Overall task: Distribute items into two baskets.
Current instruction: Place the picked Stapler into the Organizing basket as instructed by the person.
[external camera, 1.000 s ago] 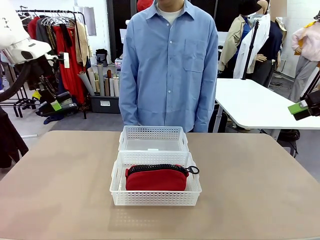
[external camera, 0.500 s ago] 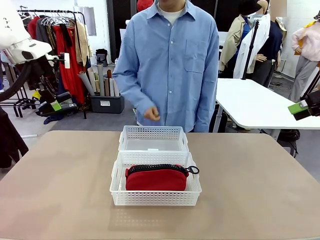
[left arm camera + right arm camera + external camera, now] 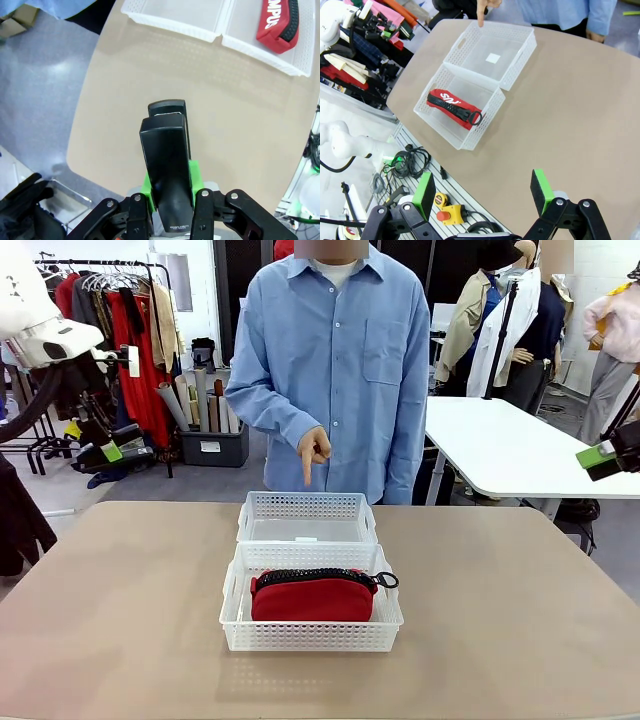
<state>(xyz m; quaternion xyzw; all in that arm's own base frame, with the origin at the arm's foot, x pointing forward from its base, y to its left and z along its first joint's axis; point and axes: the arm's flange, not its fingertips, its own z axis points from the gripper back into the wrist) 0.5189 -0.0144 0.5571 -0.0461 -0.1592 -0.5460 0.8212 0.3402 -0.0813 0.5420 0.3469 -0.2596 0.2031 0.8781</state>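
Note:
Two white lattice baskets stand end to end at the table's middle. The near basket (image 3: 310,636) holds the red pouch (image 3: 312,598) with its black zipper up. The far basket (image 3: 305,505) is empty. The person's hand (image 3: 313,450) points one finger down at the far basket. My left gripper (image 3: 110,452) hangs off the table's left side, shut on the black stapler (image 3: 167,165), which sticks out lengthwise between the green pads. High at the right edge, my right gripper (image 3: 605,458) stands open with nothing in it; its pads (image 3: 424,192) frame the table from above.
A person in a blue shirt (image 3: 335,370) stands at the far edge behind the baskets. The tan table (image 3: 120,620) lies bare on both sides of them. A white table (image 3: 500,450) stands behind at the right, and a clothes rack (image 3: 120,330) at the left.
The person's hand has come up from the side and now points down at the far basket. Neither arm has moved, and the pouch and baskets have stayed put.

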